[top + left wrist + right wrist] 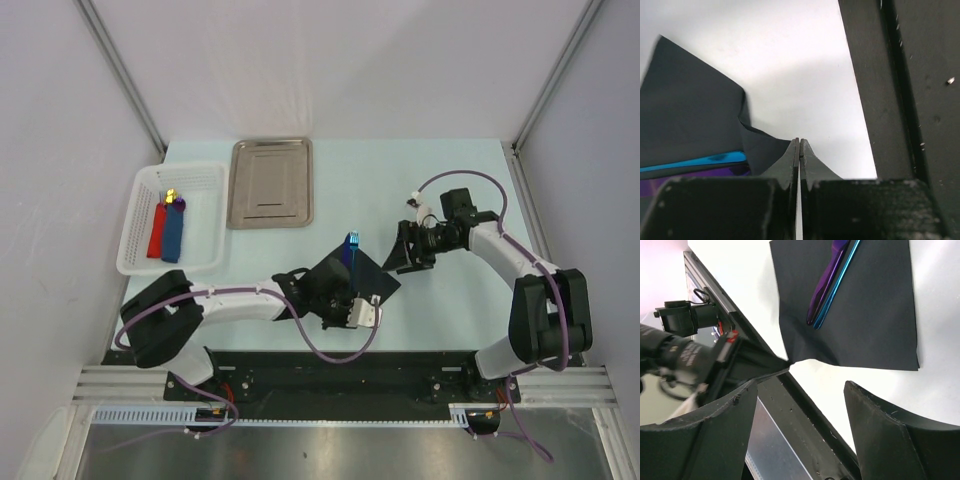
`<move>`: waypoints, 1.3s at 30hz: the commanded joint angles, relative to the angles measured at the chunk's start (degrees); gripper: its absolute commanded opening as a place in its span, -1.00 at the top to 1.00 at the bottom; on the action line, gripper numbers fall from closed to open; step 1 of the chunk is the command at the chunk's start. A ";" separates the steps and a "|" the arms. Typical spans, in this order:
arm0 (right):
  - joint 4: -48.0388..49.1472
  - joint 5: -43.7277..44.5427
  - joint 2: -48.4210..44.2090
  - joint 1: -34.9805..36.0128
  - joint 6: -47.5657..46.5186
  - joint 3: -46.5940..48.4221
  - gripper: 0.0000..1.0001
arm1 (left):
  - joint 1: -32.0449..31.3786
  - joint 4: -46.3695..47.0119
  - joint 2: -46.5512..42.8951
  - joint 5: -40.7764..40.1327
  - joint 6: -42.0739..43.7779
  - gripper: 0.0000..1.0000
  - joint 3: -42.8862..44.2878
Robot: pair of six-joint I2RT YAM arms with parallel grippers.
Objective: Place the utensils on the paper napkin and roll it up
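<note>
From the top camera, the paper napkin (372, 276) lies as a black diamond near the middle of the desk (430, 180). My left arm covers much of its near half. The left claw (340, 302) sits over that part, and I cannot tell its state from here. The blue utensil (350, 250) pokes out past the napkin's far corner. I cannot pick out the purple one against the black. The right claw (408, 254) hangs just beside the napkin's right corner, jaws apart, holding nothing. A white basket (205, 215) and a steel tray (270, 182) sit well to the left.

On the left wrist camera, the left claw (799, 148) is pressed together on a lifted corner of the paper napkin (690, 110). The blue utensil (695, 161) and purple utensil (685, 176) show only as slivers, cut off by the left edge of the picture. A dark rail (900, 90) fills the right side.

On the right wrist camera, the right claw (801, 387) is spread wide above bare desk. Both utensils lie side by side on the paper napkin (875, 310), purple utensil (826, 282) and blue utensil (839, 282), with their upper ends cut off by the frame. The left claw (776, 368) pinches the napkin's near corner.
</note>
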 commanded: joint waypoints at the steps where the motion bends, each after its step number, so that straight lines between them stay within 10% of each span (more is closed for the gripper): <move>1: 1.19 -0.94 0.77 0.30 0.74 2.53 -0.49 | 1.55 -1.52 -3.54 5.87 -2.79 1.00 4.35; 13: 3.92 -1.03 1.56 3.03 3.12 -0.37 -0.40 | 11.58 -5.21 2.18 11.22 -3.86 0.95 9.82; 21: 3.83 -0.41 3.23 3.21 3.38 0.51 -0.38 | 4.99 -11.36 -1.26 10.28 4.33 0.31 5.41; 39: 2.07 -0.32 3.67 2.41 1.71 0.51 -0.39 | 1.03 -10.92 8.15 6.14 1.25 0.28 7.79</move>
